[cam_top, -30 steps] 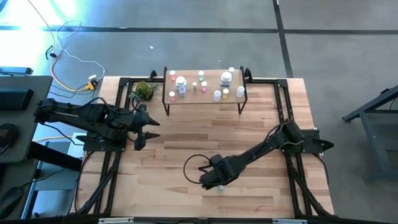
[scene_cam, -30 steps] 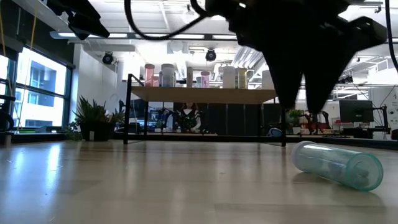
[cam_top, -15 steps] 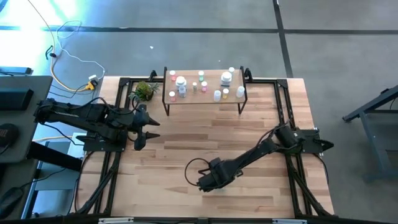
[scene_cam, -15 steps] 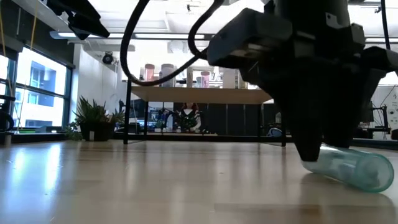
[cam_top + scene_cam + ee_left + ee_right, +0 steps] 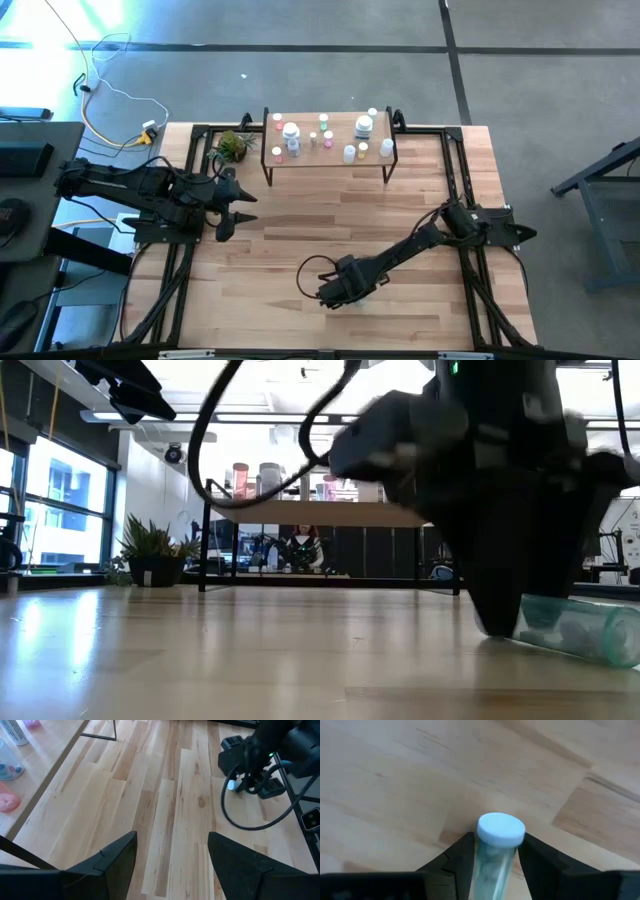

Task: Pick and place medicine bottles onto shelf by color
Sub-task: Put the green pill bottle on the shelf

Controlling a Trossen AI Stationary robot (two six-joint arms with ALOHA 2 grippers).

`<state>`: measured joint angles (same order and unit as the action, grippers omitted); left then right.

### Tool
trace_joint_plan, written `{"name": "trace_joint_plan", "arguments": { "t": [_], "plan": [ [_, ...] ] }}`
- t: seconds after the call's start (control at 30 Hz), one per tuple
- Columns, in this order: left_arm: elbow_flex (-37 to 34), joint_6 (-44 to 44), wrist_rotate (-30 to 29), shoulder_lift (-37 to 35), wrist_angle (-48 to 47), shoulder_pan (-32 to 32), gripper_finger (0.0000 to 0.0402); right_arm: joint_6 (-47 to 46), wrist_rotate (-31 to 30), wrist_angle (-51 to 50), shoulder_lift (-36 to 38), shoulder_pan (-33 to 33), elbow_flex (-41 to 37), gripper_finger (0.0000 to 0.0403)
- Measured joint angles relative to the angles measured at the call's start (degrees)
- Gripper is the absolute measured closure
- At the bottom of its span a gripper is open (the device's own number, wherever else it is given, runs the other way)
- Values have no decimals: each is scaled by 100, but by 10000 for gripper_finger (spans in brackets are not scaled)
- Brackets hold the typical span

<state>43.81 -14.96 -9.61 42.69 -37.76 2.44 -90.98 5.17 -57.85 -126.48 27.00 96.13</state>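
Step in hand: While the right gripper (image 5: pixel 492 862) is low over the near middle of the tabletop (image 5: pixel 300 230), it is closing around a clear vial (image 5: pixel 497 845) with a pale blue-white cap that lies on its side on the wood.
Right gripper: its two dark fingers (image 5: pixel 460 857) flank the vial just behind the cap and look to be touching or nearly touching it; I cannot tell whether the grip is firm yet.
Low view: the vial (image 5: pixel 580 630) rests flat on the tabletop, partly hidden behind the dark gripper body.
Left gripper: the left gripper (image 5: pixel 170 855) waits, fingers spread and holding nothing, at the left side of the tabletop, well apart from the vial.
Shelf: the shelf (image 5: pixel 325 158) stands at the far edge of the tabletop, carrying other small bottles (image 5: pixel 292 133) in loose clusters; a small plant (image 5: pixel 233 145) sits just beside its left end.
Next move: in my judgement, finish the squeeze, lift the vial clear without letting it roll, then carry it to the shelf cluster matching its cap colour.
Change from earlier: a second ago the right gripper hung above and beside the vial; it has since come down over it and narrowed its fingers. The left arm has not moved.
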Motion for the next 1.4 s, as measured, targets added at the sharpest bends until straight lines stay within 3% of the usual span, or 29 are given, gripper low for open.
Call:
{"name": "trace_joint_plan", "arguments": {
  "t": [0.13, 0.57, 0.87, 1.4],
  "plan": [
    [0, -2, 0, 1, -17, 0, 170, 17, 223, 372, 44, -20, -249, 267],
    [0, 10, 0, 1, -15, 0, 170, 638, -180, 226, 90, -29, -132, 333],
    [0, 9, -1, 5, 10, 0, 170, 1121, -1347, 5, 346, -148, 156, 334],
    [0, -51, 0, 5, 100, -1, 170, 2036, -4118, 220, 1651, -490, 162, 336]
  ]
}}
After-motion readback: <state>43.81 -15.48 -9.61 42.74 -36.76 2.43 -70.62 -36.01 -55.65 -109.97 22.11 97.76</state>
